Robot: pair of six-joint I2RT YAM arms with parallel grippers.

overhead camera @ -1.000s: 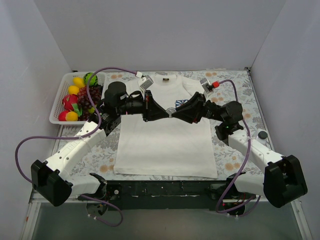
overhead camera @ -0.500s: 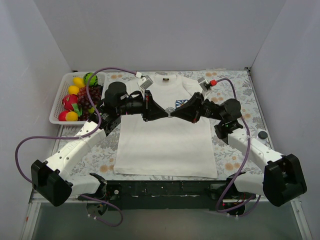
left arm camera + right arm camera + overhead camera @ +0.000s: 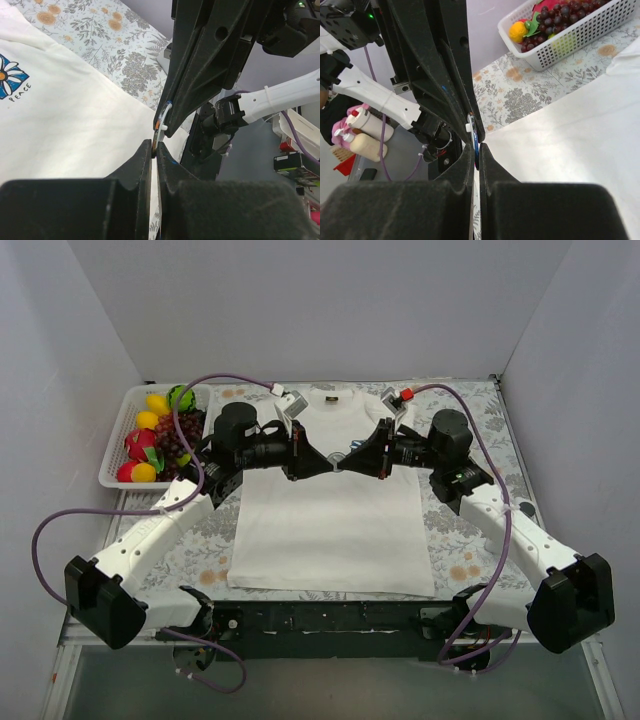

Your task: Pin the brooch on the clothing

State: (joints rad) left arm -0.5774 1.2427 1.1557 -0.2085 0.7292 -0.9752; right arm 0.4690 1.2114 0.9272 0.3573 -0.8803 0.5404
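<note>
Tiny thin silvery-grey disc brooch [image 3: 157,136] pinched edge-on above plain white fabric T-shirt [image 3: 330,530], between black left gripper [image 3: 154,149] and black right gripper [image 3: 476,149], both clamped tip to tip; likely light, stiff, slippery; best gripped at rim.

The word "PEACE" is printed beneath the blue-and-white flower logo [image 3: 7,80] on the white T-shirt [image 3: 65,130].

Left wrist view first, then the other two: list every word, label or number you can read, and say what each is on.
"PEACE": printed beneath the blue-and-white flower logo on the white T-shirt.
Label on the black box at the lower right of the left wrist view: too blurred to read.
Right wrist view and top view: no text can be read.
</note>
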